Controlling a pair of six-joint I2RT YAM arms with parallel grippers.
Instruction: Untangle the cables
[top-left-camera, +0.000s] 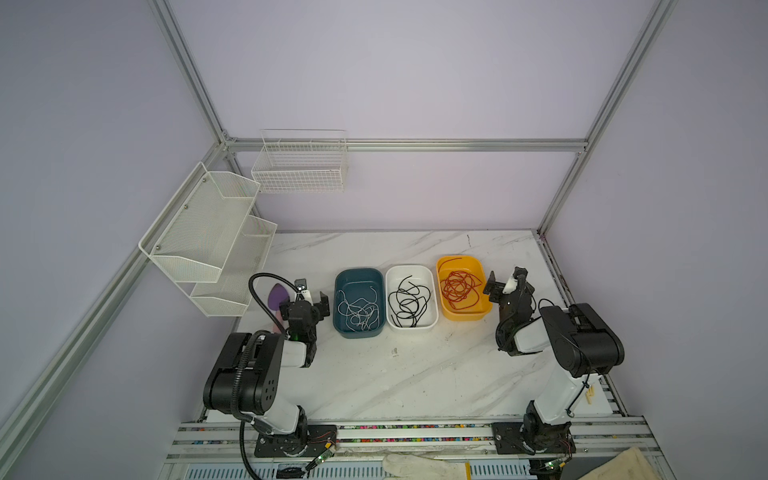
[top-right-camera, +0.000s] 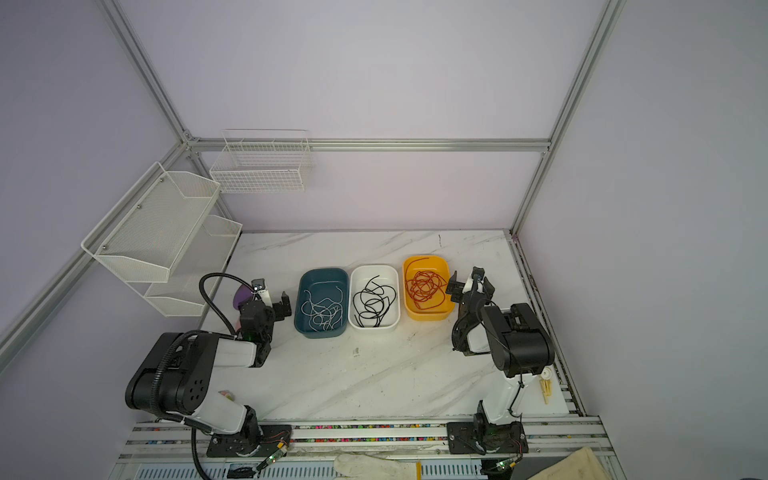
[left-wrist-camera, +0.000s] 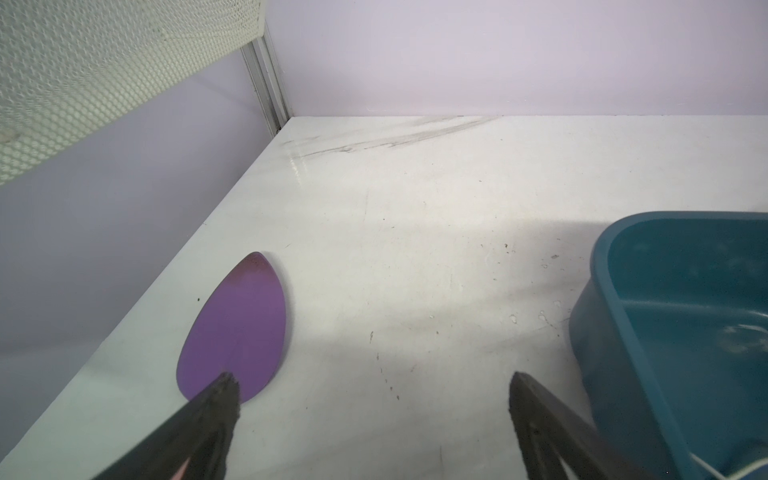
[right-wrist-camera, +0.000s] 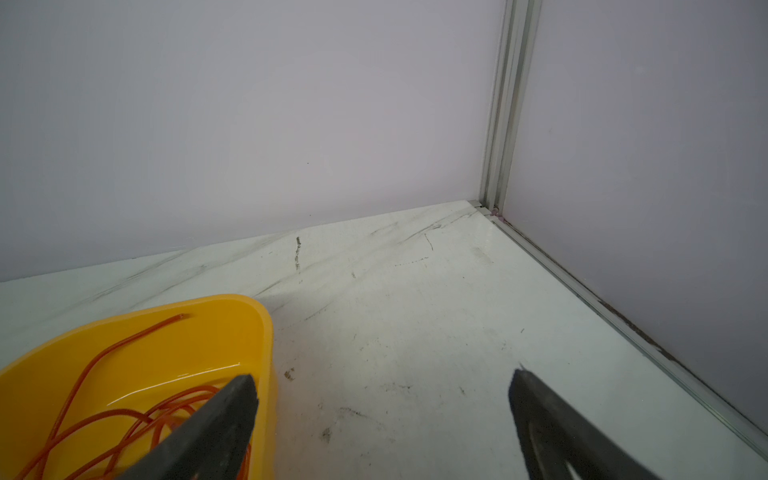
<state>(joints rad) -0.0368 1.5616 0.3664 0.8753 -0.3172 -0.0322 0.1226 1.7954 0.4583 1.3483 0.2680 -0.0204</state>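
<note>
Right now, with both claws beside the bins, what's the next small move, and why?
Probably retract both arms; no further grasp looks needed. The white cables lie in the blue bin, the black cables in the white bin, the orange cables in the yellow bin, none crossing between bins. The left claw and right claw are open and empty.

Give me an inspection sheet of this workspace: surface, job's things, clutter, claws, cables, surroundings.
Surface: marble table, scuffed.
Job's things: white cables in teal bin, black cables in white bin, orange-red cables in yellow bin; each colour apart.
Clutter: purple flat piece near left claw.
Claws: left claw and right claw open, empty.
Cables: black corrugated hose on left arm.
Surroundings: wall-mounted mesh shelves, wire basket.
</note>
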